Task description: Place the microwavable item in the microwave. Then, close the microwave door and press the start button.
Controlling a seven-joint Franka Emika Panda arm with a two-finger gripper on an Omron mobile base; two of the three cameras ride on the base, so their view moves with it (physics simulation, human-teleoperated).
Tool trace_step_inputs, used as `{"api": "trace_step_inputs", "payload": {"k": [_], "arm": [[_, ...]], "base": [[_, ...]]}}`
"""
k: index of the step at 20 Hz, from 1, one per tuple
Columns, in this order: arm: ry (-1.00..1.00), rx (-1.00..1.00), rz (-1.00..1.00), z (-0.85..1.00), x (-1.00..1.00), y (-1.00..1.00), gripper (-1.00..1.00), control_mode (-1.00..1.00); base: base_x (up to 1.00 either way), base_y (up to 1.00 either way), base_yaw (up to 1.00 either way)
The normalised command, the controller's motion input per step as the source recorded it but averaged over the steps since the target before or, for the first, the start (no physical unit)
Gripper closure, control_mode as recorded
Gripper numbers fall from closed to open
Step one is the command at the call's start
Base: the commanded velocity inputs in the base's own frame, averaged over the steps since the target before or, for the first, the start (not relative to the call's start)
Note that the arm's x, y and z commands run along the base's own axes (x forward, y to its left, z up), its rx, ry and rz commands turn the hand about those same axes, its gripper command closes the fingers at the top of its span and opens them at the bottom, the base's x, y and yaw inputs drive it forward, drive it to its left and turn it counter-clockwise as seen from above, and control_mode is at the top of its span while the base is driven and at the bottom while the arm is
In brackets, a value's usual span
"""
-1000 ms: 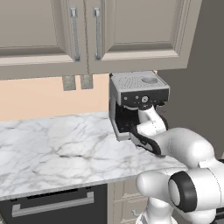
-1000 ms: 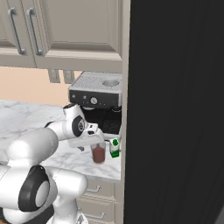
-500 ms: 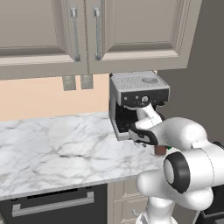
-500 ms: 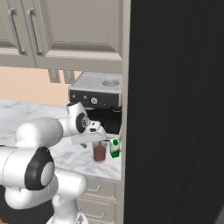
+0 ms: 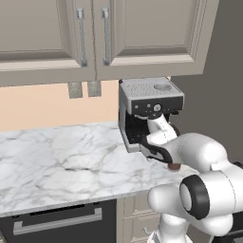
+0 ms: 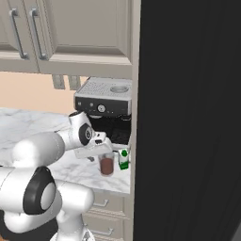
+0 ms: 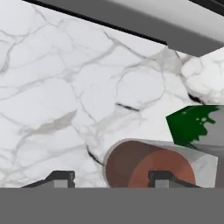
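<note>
Small clear cup [image 6: 107,164] with red-brown contents stands upright on white marble worktop [image 6: 70,169], beneath jaws parted and not visibly gripping.

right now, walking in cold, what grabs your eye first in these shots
The white arm reaches low over the marble counter, its gripper right at a small clear cup of red-brown liquid near the counter's edge. A small green-topped white item stands just beside the cup, with the silver-and-black coffee machine behind them and a tall black fridge panel to the right.
</note>
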Motion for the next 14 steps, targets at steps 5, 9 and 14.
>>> {"api": "trace_step_inputs", "payload": {"k": [5, 9, 14], "arm": [[0.00, 0.00, 0.05, -0.17, -0.04, 0.00, 1.00, -1.00], [-0.02, 0.00, 0.05, -0.02, -0.09, 0.00, 1.00, -1.00], [-0.15, 0.00, 0.07, 0.17, -0.75, 0.02, 1.00, -1.00]], "base": [[0.00, 0.00, 0.00], [0.00, 0.00, 0.00], [0.00, 0.00, 0.00]]}}
